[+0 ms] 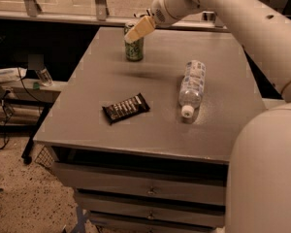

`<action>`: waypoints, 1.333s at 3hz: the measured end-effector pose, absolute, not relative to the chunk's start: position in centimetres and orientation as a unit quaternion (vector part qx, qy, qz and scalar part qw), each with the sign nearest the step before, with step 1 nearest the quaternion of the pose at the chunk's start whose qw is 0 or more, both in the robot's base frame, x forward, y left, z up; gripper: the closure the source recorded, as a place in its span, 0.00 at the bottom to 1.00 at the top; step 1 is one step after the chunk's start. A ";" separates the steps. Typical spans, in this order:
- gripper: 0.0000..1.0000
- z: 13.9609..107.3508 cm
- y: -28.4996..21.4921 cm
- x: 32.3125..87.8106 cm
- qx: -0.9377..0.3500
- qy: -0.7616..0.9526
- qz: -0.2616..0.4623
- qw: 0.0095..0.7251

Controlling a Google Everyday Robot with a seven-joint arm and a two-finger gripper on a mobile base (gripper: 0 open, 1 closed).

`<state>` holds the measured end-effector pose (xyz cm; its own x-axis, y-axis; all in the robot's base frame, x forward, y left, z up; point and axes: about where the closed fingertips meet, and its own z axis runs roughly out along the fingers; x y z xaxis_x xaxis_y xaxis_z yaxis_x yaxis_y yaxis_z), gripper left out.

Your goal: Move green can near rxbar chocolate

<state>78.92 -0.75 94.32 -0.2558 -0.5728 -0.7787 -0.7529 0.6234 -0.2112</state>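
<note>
One green can (134, 50) stands upright at the far-left of the grey tabletop (87, 115), silver top up. It's well apart from the rxbar chocolate (126, 108), which lies flat w/ white lettering up, nearer the front edge, slightly angled.

The gripper (136, 32) sits right at the can's top, its tan tip overlapping the rim in this view. Touching or just above: can't tell. Spread, closed or clamped on the can: can't tell either, since only one tan shape reads.

It slants in from upper right. That's prob. because the white arm (233, 8) reaches across from that side and passes behind the clear water bottle (192, 87), which lies on its side at right, cap toward the front.

My read: approach/grasp step, can not yet moved, so the task is early. Next it needs a firm hold on the can body, a lift, then a carry frontward and a set-down just beside the bar, not on it. Risk: a contact up at the rim could tip the can. Drawers (150, 191) sit below the top.
</note>
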 end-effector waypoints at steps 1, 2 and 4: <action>0.00 93.4 0.7 79.6 -0.430 0.786 0.111 0.429; 0.00 92.7 1.5 80.2 -0.434 0.788 0.118 0.420; 0.41 91.9 2.2 80.9 -0.438 0.791 0.127 0.408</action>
<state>80.90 2.21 91.87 -0.2829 -0.5894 -0.7567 -0.7963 0.5841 -0.1573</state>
